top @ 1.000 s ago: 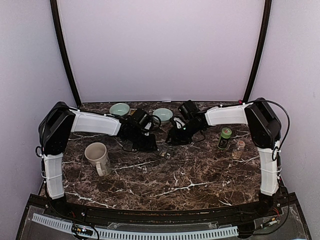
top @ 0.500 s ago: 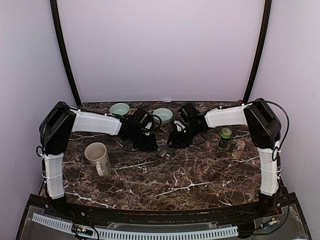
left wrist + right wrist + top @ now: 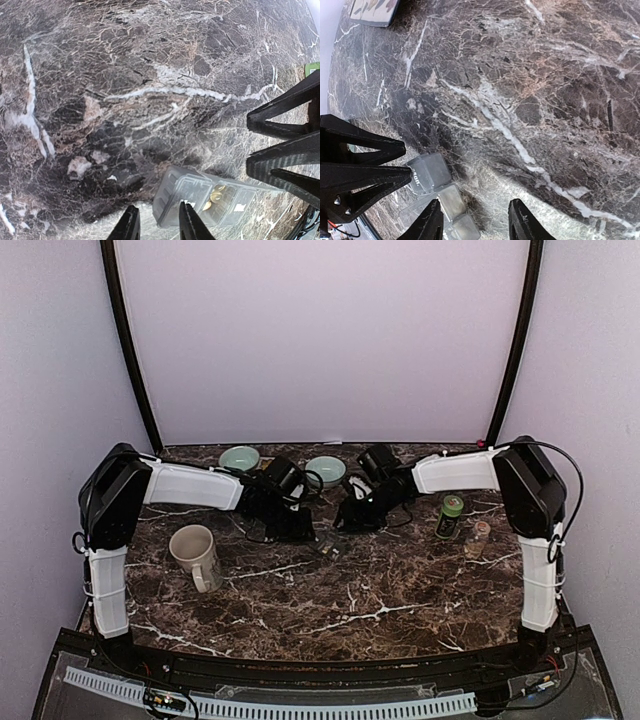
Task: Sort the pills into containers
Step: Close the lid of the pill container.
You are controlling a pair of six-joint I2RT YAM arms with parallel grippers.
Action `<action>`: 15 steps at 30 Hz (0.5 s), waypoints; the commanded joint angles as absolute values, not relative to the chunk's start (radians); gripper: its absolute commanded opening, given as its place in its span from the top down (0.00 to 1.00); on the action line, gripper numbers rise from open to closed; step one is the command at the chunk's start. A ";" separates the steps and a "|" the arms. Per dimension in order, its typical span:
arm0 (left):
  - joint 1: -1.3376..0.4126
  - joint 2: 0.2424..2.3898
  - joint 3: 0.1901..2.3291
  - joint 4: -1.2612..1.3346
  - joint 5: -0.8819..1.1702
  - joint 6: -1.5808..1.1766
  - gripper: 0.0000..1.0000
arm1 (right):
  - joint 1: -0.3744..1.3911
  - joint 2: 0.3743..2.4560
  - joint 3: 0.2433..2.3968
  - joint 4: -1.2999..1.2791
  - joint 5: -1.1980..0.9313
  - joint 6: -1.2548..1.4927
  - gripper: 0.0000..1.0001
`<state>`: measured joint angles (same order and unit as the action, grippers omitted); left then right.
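The marble table (image 3: 350, 610) is the biggest thing here; its near half lies bare except for a mug at the left, giving wide room in front of the arms; the back edge meets a pale wall, with a dark post rising at each back corner. Two arms reach inward over the middle, the left arm (image 3: 190, 485) and the right arm (image 3: 455, 472), their wrists close together. One mug (image 3: 195, 552) stands upright near the left edge, handle toward the front; two pale green bowls, one (image 3: 239, 457) further left and one (image 3: 325, 470) nearer the centre, sit along the back edge. Two bottles stand by the right edge, a green-capped one (image 3: 451, 516) and a smaller clear one (image 3: 479, 537) just beside it. One clear pill organizer (image 3: 205, 197) lies flat at the table's centre, between the two claws; in the left wrist view its long axis runs from the left claw's fingers across to the right claw's. A few yellow pills (image 3: 217, 196) show in one middle cell; their number cannot be told. The left gripper (image 3: 158, 206) has its jaws narrowly parted at the organizer's end; contact cannot be told. The right gripper (image 3: 476, 201) has its jaws parted wider, over the other end, clamping nothing.
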<state>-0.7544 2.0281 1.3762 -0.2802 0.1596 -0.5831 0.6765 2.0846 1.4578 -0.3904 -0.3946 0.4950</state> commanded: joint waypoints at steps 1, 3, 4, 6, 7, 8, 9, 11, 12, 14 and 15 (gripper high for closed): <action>-0.749 2.031 1.401 -0.314 0.161 -0.568 0.69 | 0.686 2.032 1.445 -0.383 -0.375 0.494 0.54; -0.750 2.030 1.402 -0.314 0.161 -0.568 0.70 | 0.686 2.026 1.442 -0.383 -0.374 0.495 0.54; -0.750 2.031 1.402 -0.314 0.161 -0.568 0.69 | 0.686 2.023 1.439 -0.382 -0.377 0.495 0.54; -0.749 2.031 1.403 -0.313 0.161 -0.568 0.70 | 0.686 2.020 1.435 -0.381 -0.384 0.496 0.54; -0.749 2.031 1.404 -0.313 0.161 -0.568 0.69 | 0.686 2.019 1.433 -0.381 -0.388 0.497 0.54; -0.749 2.031 1.404 -0.312 0.162 -0.568 0.70 | 0.686 2.018 1.430 -0.379 -0.392 0.498 0.54; -0.750 2.031 1.404 -0.312 0.161 -0.568 0.70 | 0.686 2.016 1.427 -0.377 -0.396 0.498 0.54; -0.749 2.031 1.404 -0.311 0.162 -0.567 0.70 | 0.687 2.013 1.419 -0.376 -0.405 0.500 0.54; -0.749 2.031 1.404 -0.313 0.161 -0.569 0.70 | 0.690 2.011 1.417 -0.376 -0.409 0.499 0.54; -0.749 2.032 1.404 -0.311 0.160 -0.568 0.70 | 0.694 2.008 1.410 -0.374 -0.412 0.497 0.54; -0.749 2.032 1.404 -0.311 0.160 -0.569 0.69 | 0.697 2.007 1.408 -0.373 -0.414 0.497 0.54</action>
